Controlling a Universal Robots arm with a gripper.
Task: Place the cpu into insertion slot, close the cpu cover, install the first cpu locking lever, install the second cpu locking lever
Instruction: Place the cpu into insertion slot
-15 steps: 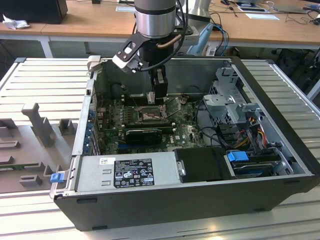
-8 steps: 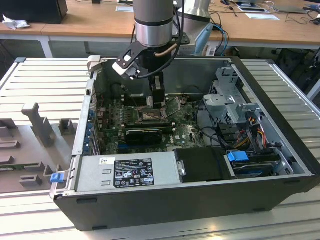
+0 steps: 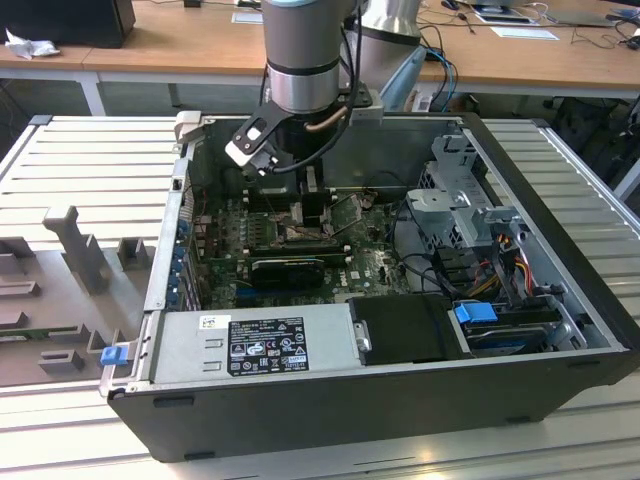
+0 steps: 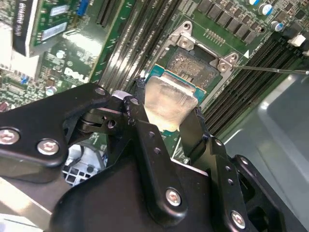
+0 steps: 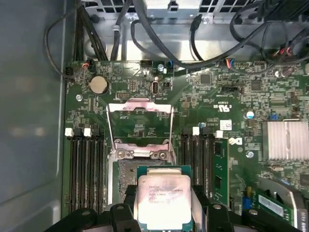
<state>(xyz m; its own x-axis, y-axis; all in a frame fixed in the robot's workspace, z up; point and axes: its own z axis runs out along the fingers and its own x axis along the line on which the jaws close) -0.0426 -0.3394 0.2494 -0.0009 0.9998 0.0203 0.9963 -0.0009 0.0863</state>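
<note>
In the upper middle of the exterior view, the arm reaches down into the open computer case (image 3: 560,290), with the gripper (image 3: 300,222) low over the motherboard (image 3: 375,265). In both wrist views the gripper (image 4: 166,110) (image 5: 163,205) is set wide on the cpu (image 4: 169,99) (image 5: 163,198), one black finger (image 4: 137,108) on each of two opposite edges (silvery top facing the cameras). The chip sits over the insertion slot (image 4: 195,65) (image 5: 124,170), covering part of its brownish contact field; whether they touch cannot be told. The cpu cover (image 5: 140,103) stands flipped open beyond the slot, between banks of memory slots (image 5: 84,169).
</note>
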